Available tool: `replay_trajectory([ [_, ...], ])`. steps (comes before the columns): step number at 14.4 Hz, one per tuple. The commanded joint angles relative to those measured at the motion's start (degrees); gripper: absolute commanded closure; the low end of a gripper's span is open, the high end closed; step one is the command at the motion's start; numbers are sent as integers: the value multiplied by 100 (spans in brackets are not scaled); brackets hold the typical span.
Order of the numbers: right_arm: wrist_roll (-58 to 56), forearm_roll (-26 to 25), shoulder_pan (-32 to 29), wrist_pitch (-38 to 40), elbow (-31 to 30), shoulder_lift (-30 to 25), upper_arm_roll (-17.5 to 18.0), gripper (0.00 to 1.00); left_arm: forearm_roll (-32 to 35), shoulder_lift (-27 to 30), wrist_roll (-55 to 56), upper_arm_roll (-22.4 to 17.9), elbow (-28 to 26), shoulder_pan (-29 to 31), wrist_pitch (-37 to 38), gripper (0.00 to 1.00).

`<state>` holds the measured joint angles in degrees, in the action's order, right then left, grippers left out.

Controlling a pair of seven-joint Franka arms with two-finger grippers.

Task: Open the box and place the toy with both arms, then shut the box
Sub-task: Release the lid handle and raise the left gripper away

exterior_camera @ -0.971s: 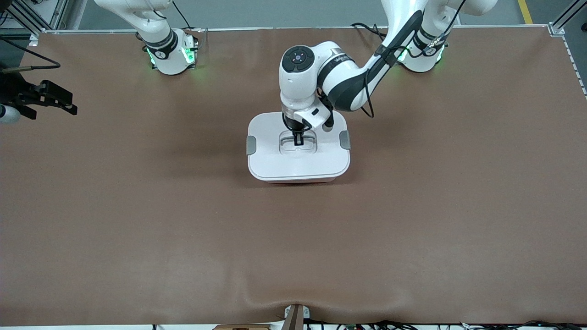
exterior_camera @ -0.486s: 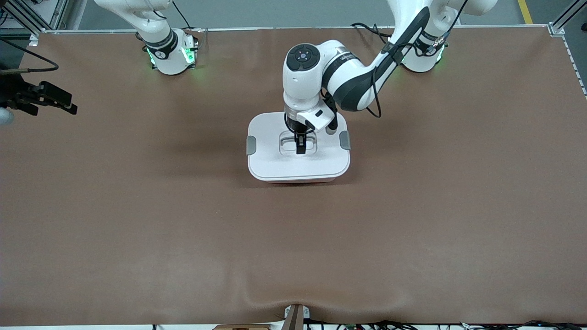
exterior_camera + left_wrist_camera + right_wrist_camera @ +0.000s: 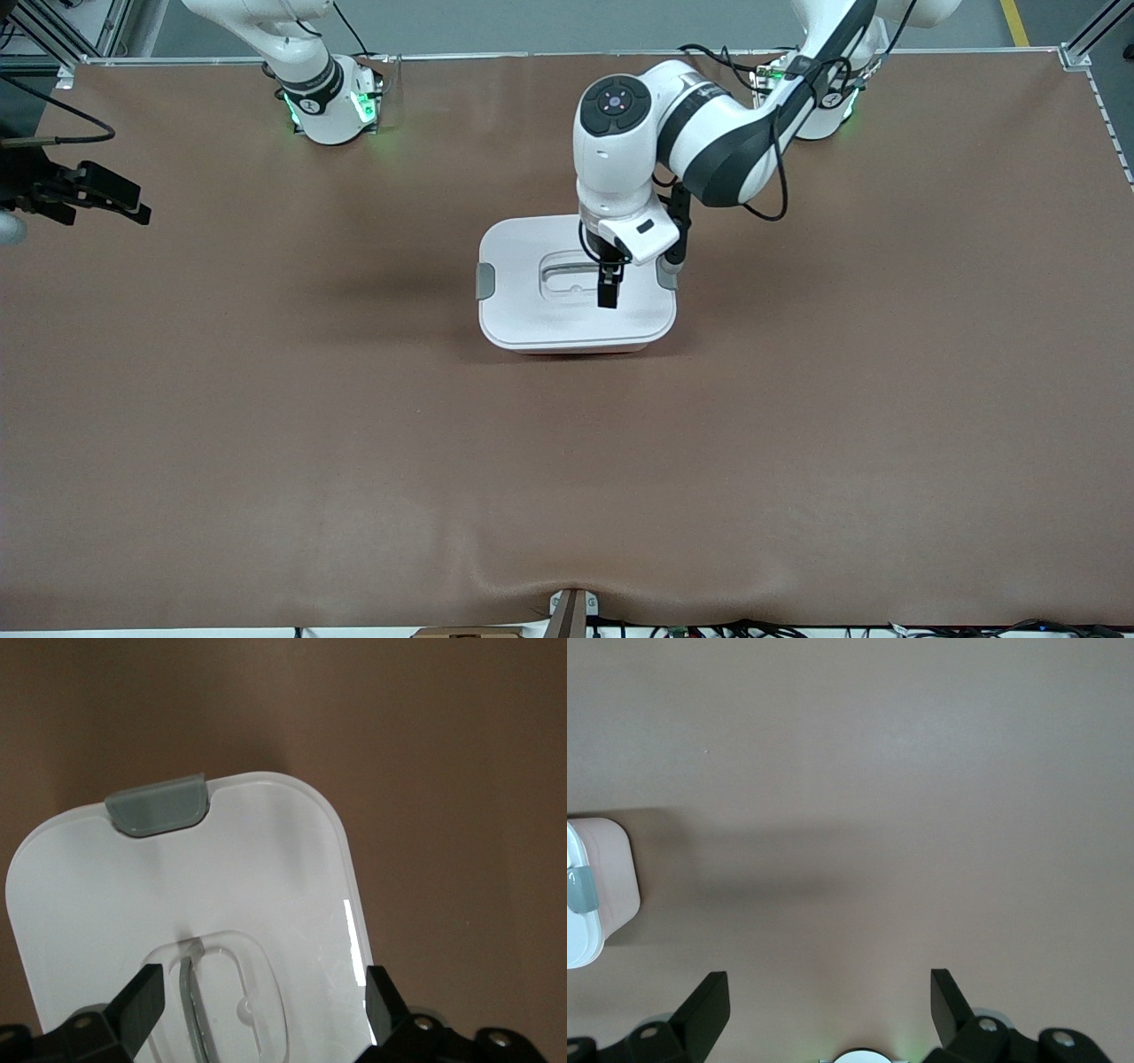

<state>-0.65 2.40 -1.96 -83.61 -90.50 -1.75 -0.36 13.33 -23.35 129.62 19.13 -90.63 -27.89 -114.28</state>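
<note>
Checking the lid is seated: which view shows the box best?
The front view: the whole box with lid on and both grey clips. The left wrist view shows only part of the lid, one clip and the handle recess; the right wrist view only a corner.

White-lidded box (image 3: 540, 315) shut; grey clips; mid-table

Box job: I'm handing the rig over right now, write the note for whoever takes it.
Left gripper: jaws open, holding nothing, over the lid close to its recessed handle.
Right gripper: jaws open, empty, waiting above the table at the right arm's end.
Box: mid-table, lid on, both grey clips at its ends.
Toy: not in view anywhere, so presumably inside.
Done: lid sits on the box.
Left: confirm the lid is seated, move the left arm away.
</note>
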Motion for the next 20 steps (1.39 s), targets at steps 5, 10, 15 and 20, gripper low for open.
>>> replay_trajectory([
  [5,56,41,-24,-41,-38,-19,19,0,-419,348,-3112,47,10,863,1081,0],
  [10,56,15,151,20,-47,-54,54,0,-1130,453,-5485,474,37,2318,1540,0],
  [15,56,15,99,-6,-47,-36,27,0,-1131,655,-7754,347,63,3114,1575,0],
  [20,56,15,90,-6,-47,-36,27,0,-1131,1506,-9076,-269,54,3027,1619,0],
])
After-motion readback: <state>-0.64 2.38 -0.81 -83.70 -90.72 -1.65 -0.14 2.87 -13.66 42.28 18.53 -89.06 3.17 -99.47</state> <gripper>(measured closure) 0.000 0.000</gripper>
